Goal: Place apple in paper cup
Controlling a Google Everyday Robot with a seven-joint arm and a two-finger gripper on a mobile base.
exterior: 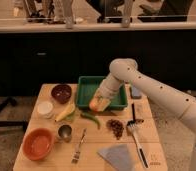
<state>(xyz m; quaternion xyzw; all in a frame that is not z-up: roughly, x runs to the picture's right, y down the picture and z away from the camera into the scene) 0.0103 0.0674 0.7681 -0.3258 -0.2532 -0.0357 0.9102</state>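
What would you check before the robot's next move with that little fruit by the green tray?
1. Gripper at the apple: ok, it sits right against the fruit at the front edge of the green tray.
2. Firm hold on the apple: cannot tell.
3. Paper cup in view and upright: ok, at the table's left side.
4. Cup opening free: ok, nothing visible in it.
5. Path leftward: not ok, the banana and dark bowl lie between.
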